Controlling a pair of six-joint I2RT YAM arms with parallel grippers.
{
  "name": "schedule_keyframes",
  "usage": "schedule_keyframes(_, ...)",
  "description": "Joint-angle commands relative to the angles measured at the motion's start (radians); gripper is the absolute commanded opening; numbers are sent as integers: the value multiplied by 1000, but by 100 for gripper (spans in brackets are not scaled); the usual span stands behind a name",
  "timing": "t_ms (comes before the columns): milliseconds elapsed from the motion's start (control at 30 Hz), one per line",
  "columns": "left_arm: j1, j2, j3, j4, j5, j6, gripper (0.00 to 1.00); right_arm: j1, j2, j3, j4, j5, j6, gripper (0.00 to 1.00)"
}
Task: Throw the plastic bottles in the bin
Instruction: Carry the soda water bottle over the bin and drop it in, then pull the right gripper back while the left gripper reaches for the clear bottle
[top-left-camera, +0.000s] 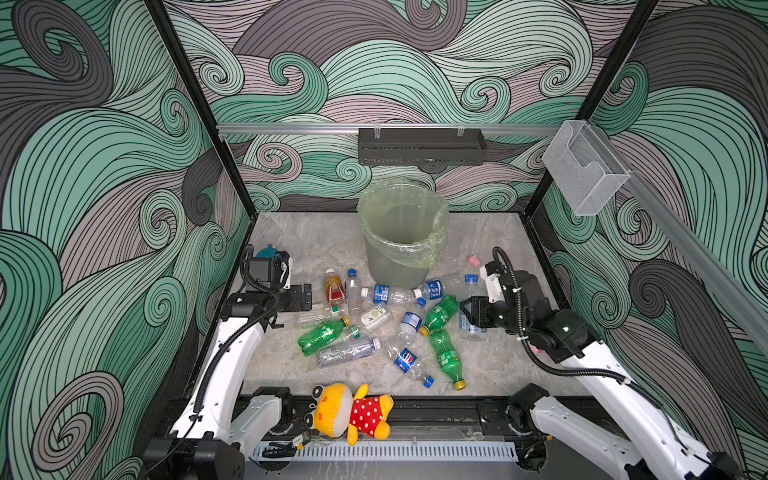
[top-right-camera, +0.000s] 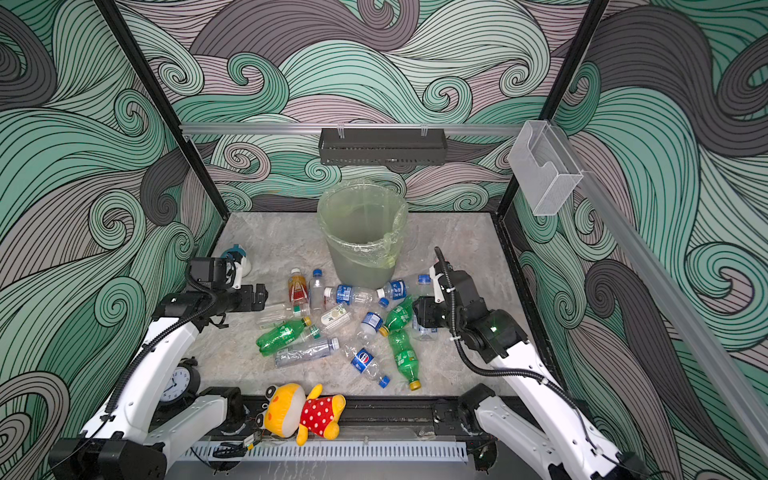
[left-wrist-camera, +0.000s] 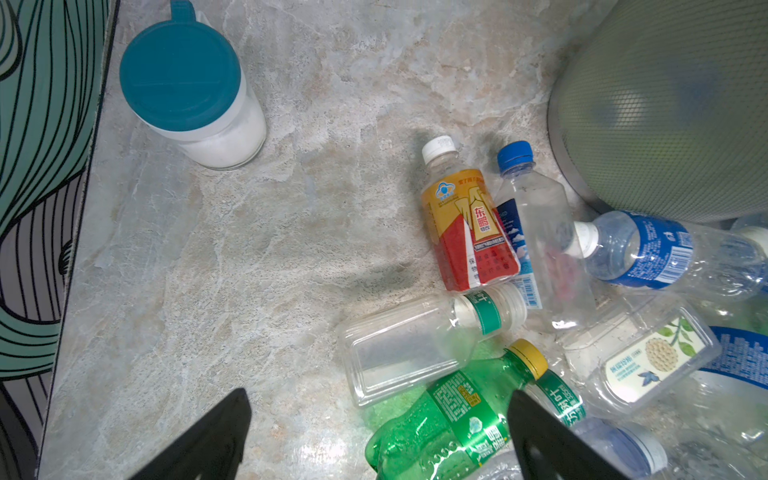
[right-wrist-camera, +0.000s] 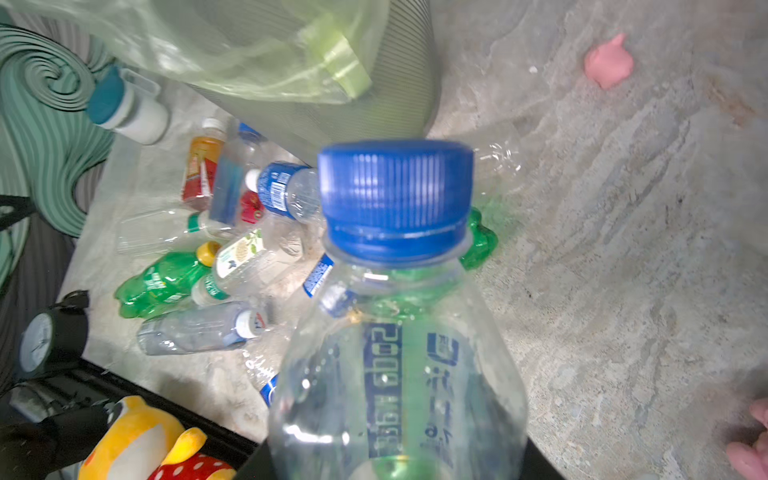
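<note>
Right wrist, clear bottle (right-wrist-camera: 395, 332), base cropped

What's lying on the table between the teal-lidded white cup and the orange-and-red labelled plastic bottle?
Nothing. The left wrist view shows only bare grey marbled tabletop between the teal-lidded white cup and the orange-and-red labelled plastic bottle.

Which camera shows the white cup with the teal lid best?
The left wrist view: the cup is close, sharp and unobstructed. In both top views the left arm hides most of it; the right wrist view shows it small and blurred.
</note>
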Motion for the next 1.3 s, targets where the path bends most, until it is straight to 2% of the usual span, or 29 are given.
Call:
schedule_keyframes(0, -4, -25, 35, -16, -40, 14, 99, -23, -45, 55, -22, -91, -63, 53)
schedule_keyframes(167, -3, -38, 57, -34, -37, 21, 99, -47, -96, 132, -20, -141, -93, 51)
schedule_keyframes(300, -4, -41, 61, -33, -26, 16, 99, -53, -73, 216, 34, -166, -131, 52)
schedule_keyframes(433, -4, -36, 66, -36, 12, 7, 99, -62, 92, 341, 168, -204, -152, 46)
schedule_keyframes(500, -4, -35, 72, -35, 38, 5, 99, -61, 262, 468, 229, -214, -144, 45)
schedule_keyframes(533, -4, -34, 77, -38, 46, 5, 99, -61, 349, 544, 241, -207, -130, 50)
schedule_keyframes(600, -4, -30, 94, -52, 60, 6, 99, -60, 555, 762, 214, -202, -112, 70)
schedule_keyframes(667, -3, -28, 116, -79, 69, 18, 99, -54, 732, 974, 131, -214, -118, 86)
schedule_keyframes(700, -4, -26, 128, -98, 79, 30, 99, -49, 797, 1067, 75, -210, -123, 89)
schedule_keyframes(767, -4, -21, 157, -143, 95, 56, 99, -42, 838, 1139, 39, -219, -145, 95)
schedule_keyframes(833, -3, -20, 173, -172, 88, 75, 99, -37, 796, 1090, 65, -203, -165, 99)
schedule_keyframes(1133, -4, 8, 163, -166, 93, 95, 99, -83, 453, 686, 147, -133, -201, 100)
schedule_keyframes(1267, -5, 55, 168, -192, 154, 156, 99, -98, 334, 528, 145, -124, -197, 100)
